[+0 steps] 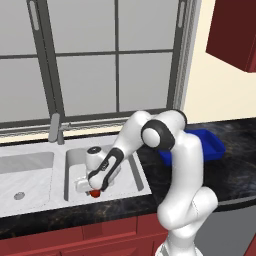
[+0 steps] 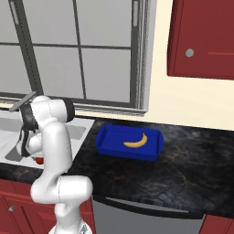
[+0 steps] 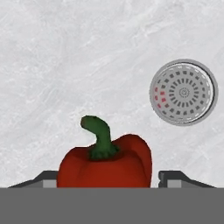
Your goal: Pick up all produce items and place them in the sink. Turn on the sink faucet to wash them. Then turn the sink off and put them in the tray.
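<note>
The black marbled worktop (image 2: 183,160) runs along the wall under the window (image 1: 100,55). Set into it at the left is the light-grey double-basin sink (image 1: 35,165), with the faucet (image 1: 56,129) standing at its far edge between the two basins. On the worktop to the right of the sink sits the blue tray (image 2: 106,137), and the yellow banana (image 2: 135,141) lies inside it.

The white arm (image 1: 182,170) bends down and left into the right basin, where the end effector (image 1: 91,190) hangs low over the basin floor. In the hand view its two finger tips (image 3: 175,178) stand on either side of a red pepper (image 3: 105,166) with a green stem, which rests on the sink floor near the round drain (image 3: 183,92). The tips are spread about as wide as the pepper; whether they press on it cannot be told. From the left base view the pepper shows as a small red spot just under the hand.
</note>
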### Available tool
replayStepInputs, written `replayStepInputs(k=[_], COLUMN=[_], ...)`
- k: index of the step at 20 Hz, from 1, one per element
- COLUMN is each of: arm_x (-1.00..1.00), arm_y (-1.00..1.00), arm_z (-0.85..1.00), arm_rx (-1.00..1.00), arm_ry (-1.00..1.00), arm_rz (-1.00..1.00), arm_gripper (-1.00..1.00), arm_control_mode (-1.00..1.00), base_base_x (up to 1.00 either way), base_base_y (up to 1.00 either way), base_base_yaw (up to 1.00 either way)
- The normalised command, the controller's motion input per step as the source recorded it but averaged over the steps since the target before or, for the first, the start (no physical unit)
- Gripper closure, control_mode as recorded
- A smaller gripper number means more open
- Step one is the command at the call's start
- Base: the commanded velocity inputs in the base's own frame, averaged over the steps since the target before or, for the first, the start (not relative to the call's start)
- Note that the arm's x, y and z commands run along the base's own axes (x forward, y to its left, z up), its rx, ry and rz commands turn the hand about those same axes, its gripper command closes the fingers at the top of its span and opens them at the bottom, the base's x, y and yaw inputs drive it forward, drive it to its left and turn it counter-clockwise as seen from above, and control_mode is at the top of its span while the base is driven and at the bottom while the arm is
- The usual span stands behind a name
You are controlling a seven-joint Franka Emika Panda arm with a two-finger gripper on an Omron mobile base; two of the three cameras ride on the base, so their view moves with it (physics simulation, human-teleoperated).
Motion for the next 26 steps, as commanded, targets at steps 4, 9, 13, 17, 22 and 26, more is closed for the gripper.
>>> replayStepInputs(k=[4,9,13,17,22,26], arm_x=[-0.05,-0.05,-0.01,0.0,0.0,-0.01], arm_y=[0.0,-0.2,-0.39,-0.36,-0.41,-0.66], arm_z=[-0.12,0.34,0.81,0.9,0.86,0.63], arm_rx=[0.0,0.02,0.07,0.07,0.03,0.04], arm_ry=[0.0,-0.12,-0.15,-0.13,-0.12,-0.08], arm_rz=[0.0,0.04,0.06,0.08,0.06,0.04], arm_gripper=[1.0,1.0,1.0,1.0,1.0,1.0], arm_control_mode=[-1.0,-1.0,-1.0,-1.0,-1.0,-1.0], base_base_x=[0.0,0.0,0.0,0.0,0.0,0.0], base_base_y=[0.0,0.0,0.0,0.0,0.0,0.0], base_base_yaw=[0.0,0.0,0.0,0.0,0.0,0.0])
